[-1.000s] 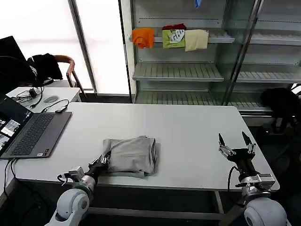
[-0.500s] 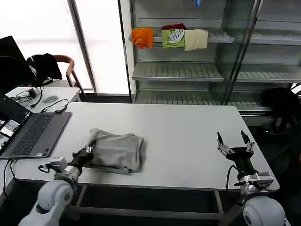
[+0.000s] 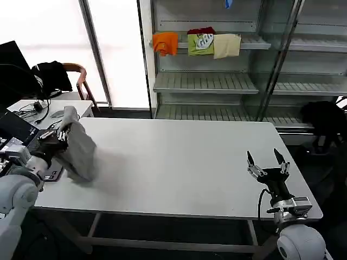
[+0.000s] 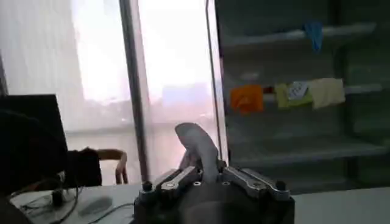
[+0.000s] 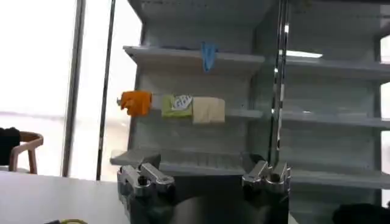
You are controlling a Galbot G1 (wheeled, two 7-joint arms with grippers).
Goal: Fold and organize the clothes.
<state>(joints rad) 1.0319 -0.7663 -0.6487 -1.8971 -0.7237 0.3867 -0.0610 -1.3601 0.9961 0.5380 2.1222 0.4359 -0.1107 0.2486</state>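
The left claw is clamped on the folded grey T-shirt, holding it lifted at the counter's left end, just beside the laptop (the cloth hangs down from the grip). The right claw hovers over the counter's right front corner, its fingers spread apart and holding nothing.

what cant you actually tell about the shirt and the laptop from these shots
- Grey T-shirt, head view: motion-blurred in the left gripper, so its fold and chest print are unreadable.
- Laptop, head view: mostly covered by the shirt and arm, cut by the edge.
- Left wrist view: the gripper body hides most of the shirt.
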